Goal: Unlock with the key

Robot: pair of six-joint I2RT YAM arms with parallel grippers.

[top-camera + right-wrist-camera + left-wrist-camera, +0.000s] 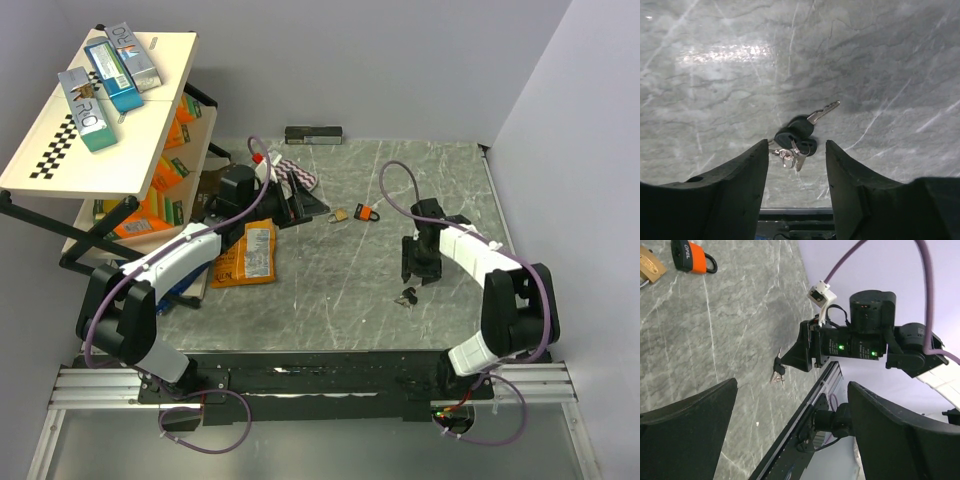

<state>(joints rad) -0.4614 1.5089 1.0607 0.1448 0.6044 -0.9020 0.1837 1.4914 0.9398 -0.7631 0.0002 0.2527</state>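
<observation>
A small cluster of black-headed keys [799, 136] lies on the grey marbled table, also seen in the top view [407, 295] and the left wrist view [778, 371]. My right gripper [796, 150] is open, low over the table, with the keys just beyond and below its fingertips but not gripped. It shows in the top view [415, 272]. A brass padlock [339, 215] and an orange-red padlock [368, 213] lie side by side mid-table; both show in the left wrist view, brass [649, 267] and orange [690, 256]. My left gripper [308, 205] is open and empty, left of the padlocks.
A tilted shelf rack [95, 160] with boxes stands at the far left. An orange snack packet [250, 253] lies beside the left arm. A dark bar [314, 134] lies at the table's back edge. A wall stands on the right.
</observation>
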